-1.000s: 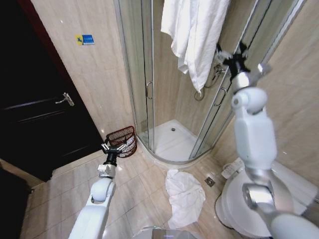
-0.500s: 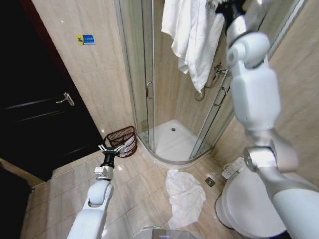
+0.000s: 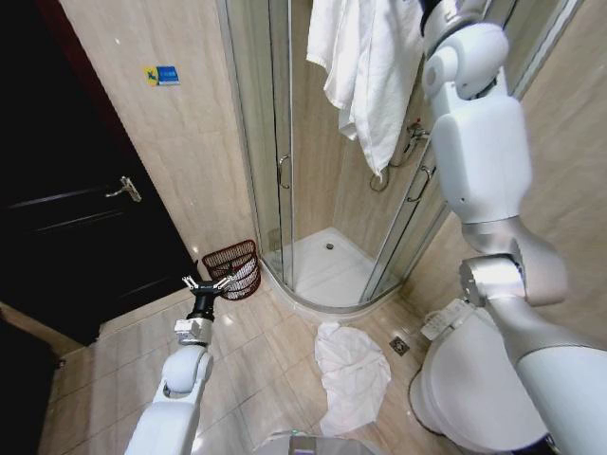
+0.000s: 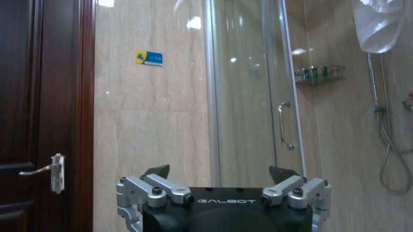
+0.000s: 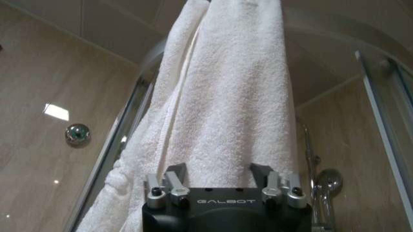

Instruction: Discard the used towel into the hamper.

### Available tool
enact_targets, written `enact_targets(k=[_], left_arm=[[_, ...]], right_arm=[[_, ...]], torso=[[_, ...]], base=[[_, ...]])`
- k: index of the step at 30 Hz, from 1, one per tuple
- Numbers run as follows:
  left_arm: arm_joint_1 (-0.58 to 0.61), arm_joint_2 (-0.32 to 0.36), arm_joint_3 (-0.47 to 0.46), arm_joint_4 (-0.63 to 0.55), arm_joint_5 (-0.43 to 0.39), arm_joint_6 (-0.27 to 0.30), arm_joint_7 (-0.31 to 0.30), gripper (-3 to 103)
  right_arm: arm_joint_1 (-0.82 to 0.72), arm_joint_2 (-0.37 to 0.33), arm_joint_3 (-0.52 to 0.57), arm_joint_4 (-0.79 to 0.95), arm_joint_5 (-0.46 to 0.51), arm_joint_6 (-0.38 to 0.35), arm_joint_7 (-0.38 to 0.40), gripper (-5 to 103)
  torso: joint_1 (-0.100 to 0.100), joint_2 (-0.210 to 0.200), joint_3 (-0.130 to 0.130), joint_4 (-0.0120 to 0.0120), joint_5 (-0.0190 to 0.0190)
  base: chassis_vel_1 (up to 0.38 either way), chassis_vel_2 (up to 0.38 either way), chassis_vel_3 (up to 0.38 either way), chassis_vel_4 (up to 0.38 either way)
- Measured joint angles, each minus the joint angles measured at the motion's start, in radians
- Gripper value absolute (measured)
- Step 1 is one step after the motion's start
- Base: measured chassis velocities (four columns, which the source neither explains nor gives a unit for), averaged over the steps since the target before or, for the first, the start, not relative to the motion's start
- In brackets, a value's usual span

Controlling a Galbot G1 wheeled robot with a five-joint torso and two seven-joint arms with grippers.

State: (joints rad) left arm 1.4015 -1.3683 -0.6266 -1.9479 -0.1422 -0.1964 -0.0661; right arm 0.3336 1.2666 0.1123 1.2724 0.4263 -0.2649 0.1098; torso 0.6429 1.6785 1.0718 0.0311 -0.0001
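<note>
The right arm reached high beside the shower enclosure [image 3: 322, 256], and in its wrist view the right gripper [image 5: 219, 173] sat just in front of the hanging white towel [image 5: 226, 101] with its jaws spread, grasping nothing. The left gripper [image 3: 208, 284] hung low over the tiled floor [image 3: 256, 365], fingers released and empty. The hamper [image 3: 235, 265] stood on the floor against the wall beside the shower door, just beyond the left gripper. Another white towel [image 3: 351, 374] lay crumpled on the floor near the toilet [image 3: 465, 389].

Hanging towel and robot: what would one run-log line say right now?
right gripper: open, raised at hanging towel | left gripper: open, low near hamper | second towel: on floor
</note>
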Motion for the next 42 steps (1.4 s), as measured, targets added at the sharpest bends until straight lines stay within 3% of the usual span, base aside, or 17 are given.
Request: enact_targets(k=[4, 6, 10, 12, 15, 18, 19, 31, 34, 42], left_arm=[[0.006, 0.001, -0.004, -0.006, 0.0, -0.003, -0.003, 100], [0.008, 0.001, -0.004, -0.008, 0.0, -0.003, -0.003, 100], [0.011, 0.0, -0.002, -0.011, 0.0, -0.008, -0.007, 100], [0.011, 0.0, -0.002, -0.012, 0.0, -0.008, -0.007, 100], [0.017, -0.001, -0.004, -0.018, 0.001, -0.009, -0.009, 100], [0.02, -0.003, -0.005, -0.02, 0.002, -0.01, -0.009, 100], [0.023, -0.004, -0.006, -0.021, 0.002, -0.012, -0.01, 100], [0.031, -0.009, -0.007, -0.028, 0.003, -0.02, -0.011, 100], [0.038, -0.013, -0.007, -0.028, 0.005, -0.026, -0.011, 100], [0.044, -0.015, -0.007, -0.033, 0.007, -0.03, -0.011, 100]], right_arm=[[0.0, -0.009, -0.001, 0.001, 0.011, 0.0, -0.003, 51], [0.0, -0.012, -0.002, 0.002, 0.013, 0.0, -0.003, 51], [-0.003, -0.025, -0.003, 0.012, 0.038, -0.002, -0.004, 30], [-0.003, -0.026, -0.003, 0.013, 0.041, -0.003, -0.004, 30], [-0.003, -0.034, -0.003, 0.019, 0.07, -0.009, -0.004, 14], [-0.003, -0.038, -0.003, 0.019, 0.077, -0.01, -0.004, 8], [-0.005, -0.041, -0.003, 0.022, 0.085, -0.01, -0.004, 2], [-0.063, -0.086, -0.013, 0.107, 0.127, -0.026, 0.01, 1], [-0.104, -0.109, -0.023, 0.167, 0.172, -0.043, 0.033, 1], [-0.221, -0.14, -0.014, 0.256, 0.182, -0.049, 0.042, 1]], torso=[[0.0, 0.0, 0.0, -0.0002, 0.0001], [0.0, 0.0, 0.0, -0.0002, 0.0002], [0.0, 0.0, 0.0, -0.0002, 0.0001], [0.0, 0.0, 0.0, -0.0002, 0.0001], [0.0, 0.0, 0.0, -0.0002, 0.0001], [0.0, 0.0, 0.0, -0.0001, 0.0001], [0.0, 0.0, 0.0, -0.0001, 0.0001], [0.0, 0.0, 0.0, -0.0001, 0.0001], [0.0, 0.0, 0.0, -0.0001, 0.0], [0.0, 0.0, 0.0, -0.0001, 0.0002]], base=[[0.0, 0.0, 0.0, 0.0], [0.0, 0.0, 0.0, 0.0], [0.0, 0.0, 0.0, 0.0], [0.0, 0.0, 0.0, 0.0], [0.0, 0.0, 0.0, 0.0], [0.0, 0.0, 0.0, 0.0], [0.0, 0.0, 0.0, 0.0], [0.0, 0.0, 0.0, 0.0], [0.0, 0.0, 0.0, 0.0], [0.0, 0.0, 0.0, 0.0]])
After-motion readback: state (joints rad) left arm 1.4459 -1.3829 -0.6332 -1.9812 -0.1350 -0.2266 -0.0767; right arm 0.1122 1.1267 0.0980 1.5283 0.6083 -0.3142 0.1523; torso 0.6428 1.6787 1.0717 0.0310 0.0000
